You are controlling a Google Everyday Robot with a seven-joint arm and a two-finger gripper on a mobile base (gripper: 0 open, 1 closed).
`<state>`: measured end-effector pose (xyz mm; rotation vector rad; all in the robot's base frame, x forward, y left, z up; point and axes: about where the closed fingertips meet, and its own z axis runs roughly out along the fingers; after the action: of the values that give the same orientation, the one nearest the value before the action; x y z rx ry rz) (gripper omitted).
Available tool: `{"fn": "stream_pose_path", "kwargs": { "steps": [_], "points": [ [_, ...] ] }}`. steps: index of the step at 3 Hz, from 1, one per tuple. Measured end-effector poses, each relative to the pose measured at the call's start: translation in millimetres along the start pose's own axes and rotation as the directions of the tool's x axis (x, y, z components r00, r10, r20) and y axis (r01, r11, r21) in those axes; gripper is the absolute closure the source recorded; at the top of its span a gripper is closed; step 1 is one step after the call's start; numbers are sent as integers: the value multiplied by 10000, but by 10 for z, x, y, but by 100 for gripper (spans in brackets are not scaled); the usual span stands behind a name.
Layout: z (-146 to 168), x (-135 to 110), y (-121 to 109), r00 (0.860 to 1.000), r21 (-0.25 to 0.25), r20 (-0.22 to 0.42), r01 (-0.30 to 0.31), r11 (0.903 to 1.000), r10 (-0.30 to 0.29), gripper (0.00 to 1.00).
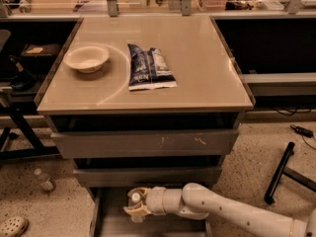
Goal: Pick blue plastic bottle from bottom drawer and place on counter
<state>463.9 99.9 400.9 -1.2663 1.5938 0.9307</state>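
The bottom drawer [111, 226] stands pulled open under the two wider grey drawers, showing a flat grey floor. My gripper [134, 204] reaches into it from the right on a white arm. Its fingers are closed around the blue plastic bottle [135, 199], whose white cap shows between them; the body is mostly hidden by the fingers. The counter [197, 68] is the glossy beige top above, with a faint white curved line.
On the counter lie a beige bowl [87, 58] at the left and a flat dark-blue pouch [148, 67] in the middle. Another small bottle [44, 179] and a shoe [13, 226] lie on the floor at the left. A black bar [279, 172] leans at the right.
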Motion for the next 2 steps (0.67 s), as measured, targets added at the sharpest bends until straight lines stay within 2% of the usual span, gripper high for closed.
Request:
{"fn": "stream_pose_path", "kwargs": {
  "steps": [1, 2],
  "points": [
    [-54, -167, 48, 9999, 127, 148, 22, 9999, -24, 100],
    [-205, -531, 115, 9992, 412, 351, 168, 9990, -183, 100]
  ]
}}
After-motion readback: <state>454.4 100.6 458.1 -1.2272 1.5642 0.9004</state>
